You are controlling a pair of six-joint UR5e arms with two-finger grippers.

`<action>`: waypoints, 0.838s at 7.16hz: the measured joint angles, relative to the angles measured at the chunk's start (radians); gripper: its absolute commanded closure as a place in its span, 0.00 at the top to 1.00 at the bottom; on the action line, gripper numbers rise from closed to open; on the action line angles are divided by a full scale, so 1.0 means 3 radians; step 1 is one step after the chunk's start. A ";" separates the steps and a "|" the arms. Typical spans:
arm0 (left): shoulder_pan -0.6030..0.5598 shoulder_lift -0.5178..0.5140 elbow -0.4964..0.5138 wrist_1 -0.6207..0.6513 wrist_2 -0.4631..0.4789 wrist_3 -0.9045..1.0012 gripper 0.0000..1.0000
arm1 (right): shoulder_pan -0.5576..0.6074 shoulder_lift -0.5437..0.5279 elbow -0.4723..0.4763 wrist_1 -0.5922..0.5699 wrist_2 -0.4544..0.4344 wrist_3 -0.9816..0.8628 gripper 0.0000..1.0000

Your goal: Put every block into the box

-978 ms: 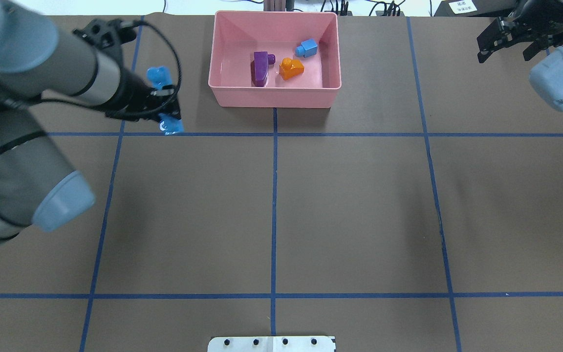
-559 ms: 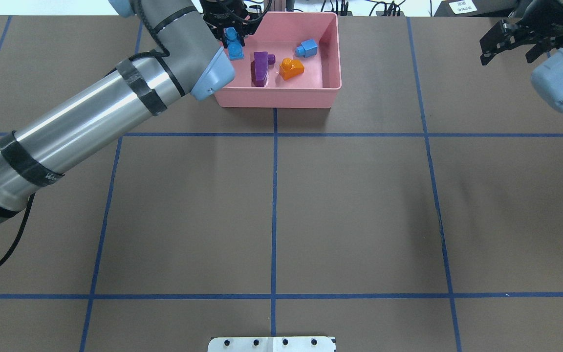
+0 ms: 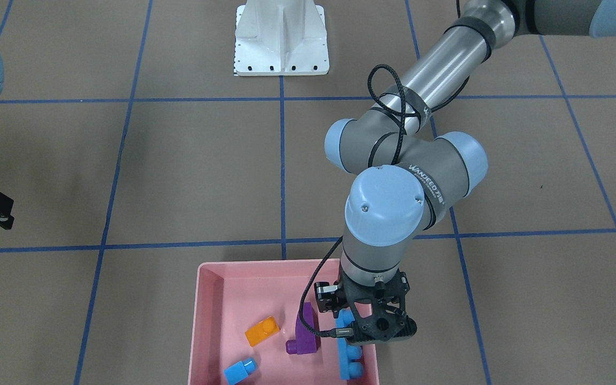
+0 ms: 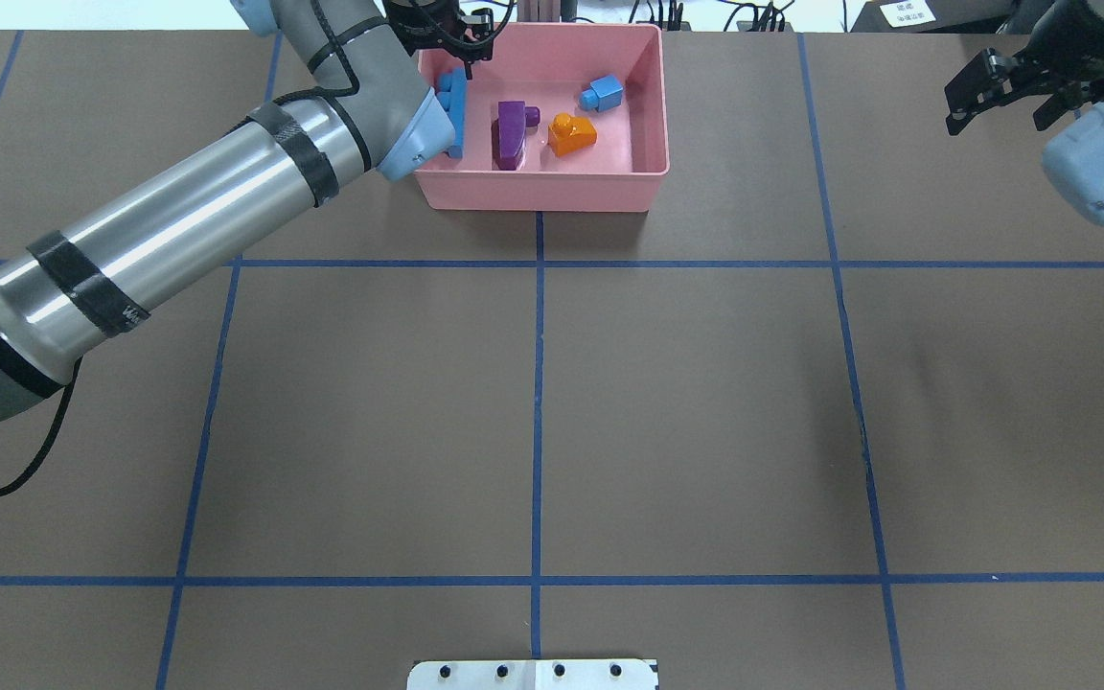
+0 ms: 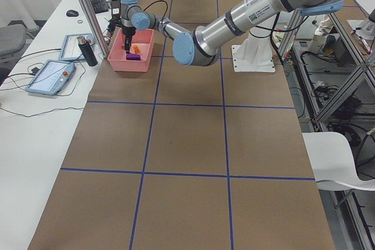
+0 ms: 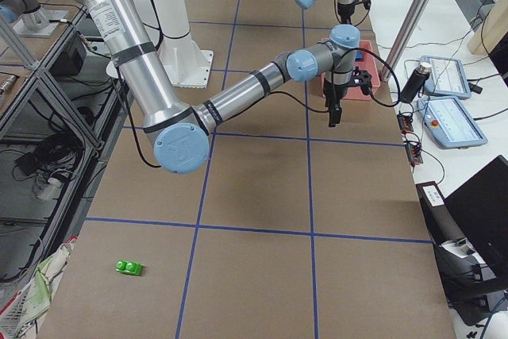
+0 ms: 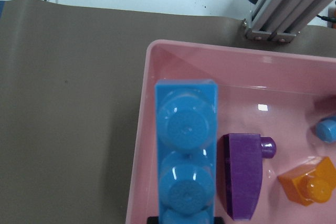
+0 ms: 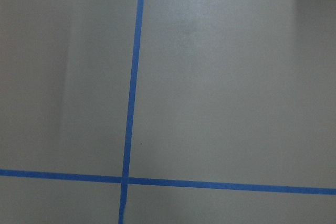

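Left gripper is over the pink box at the top middle of the overhead view. It's opening and has let go of the long blue four-stud block. That block is just inside the box's left wall; can't tell if it touches the floor. Lying in the box: purple sloped block, orange one-stud block just beside it, and small blue one-stud block toward the upper right corner. Green two-stud block sits out on the brown table, lower left of the right-side view, well apart from the box. Right gripper hangs at the overhead's upper right, fingers spread, holding nothing.
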 measured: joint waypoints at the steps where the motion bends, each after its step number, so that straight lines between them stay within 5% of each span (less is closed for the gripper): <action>1: -0.0006 -0.0002 -0.0015 -0.0010 -0.0045 0.0065 1.00 | 0.0000 -0.0012 -0.0028 0.0050 -0.0001 -0.0002 1.00; 3: -0.0088 0.0030 -0.0112 0.0063 -0.0268 0.0392 1.00 | 0.0018 -0.0110 -0.0032 0.0125 0.0003 -0.0053 1.00; 6: -0.0279 0.0311 -0.0659 0.0931 -0.0409 0.1562 1.00 | 0.0146 -0.0819 0.0455 0.0139 0.0014 -0.0367 1.00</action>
